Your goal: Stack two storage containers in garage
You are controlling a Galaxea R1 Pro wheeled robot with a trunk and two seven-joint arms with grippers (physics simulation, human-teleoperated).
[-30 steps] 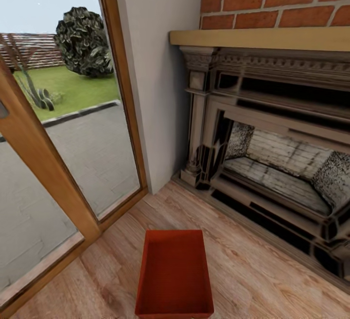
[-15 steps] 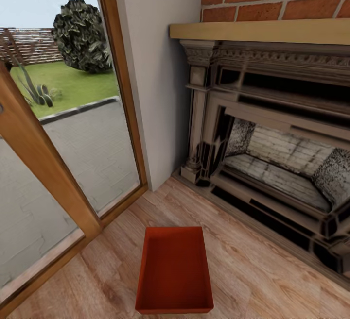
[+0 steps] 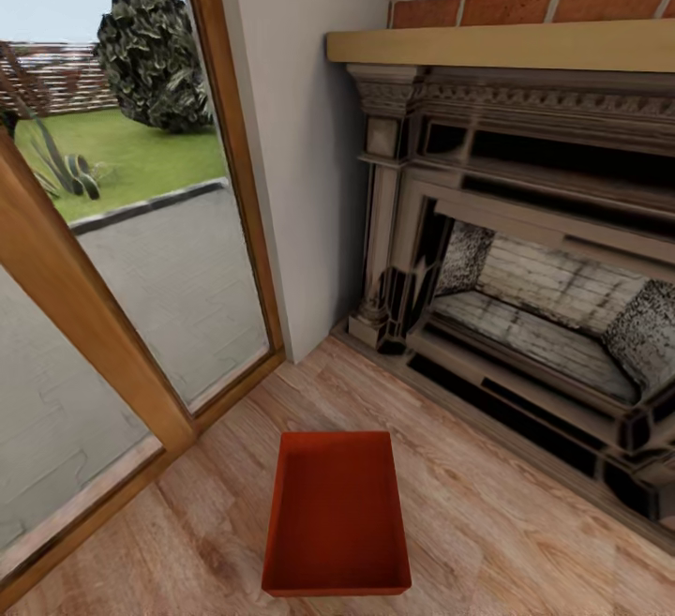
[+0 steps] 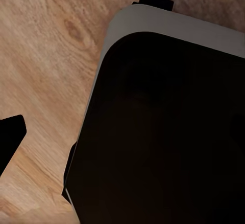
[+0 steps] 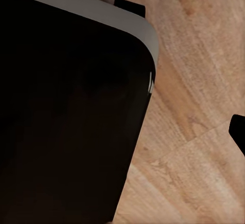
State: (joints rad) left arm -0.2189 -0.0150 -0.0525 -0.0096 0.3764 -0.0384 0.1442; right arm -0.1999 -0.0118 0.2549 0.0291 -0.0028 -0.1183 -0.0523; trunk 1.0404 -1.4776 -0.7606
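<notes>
Living room, wood-plank floor (image 3: 487, 522) | one storage container (image 3: 337, 513) before fireplace (image 3: 525, 260) | jaws' state: cannot tell

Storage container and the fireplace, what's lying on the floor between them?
Nothing: in the head view, only bare wood-plank floor separates the storage container from the fireplace.
</notes>
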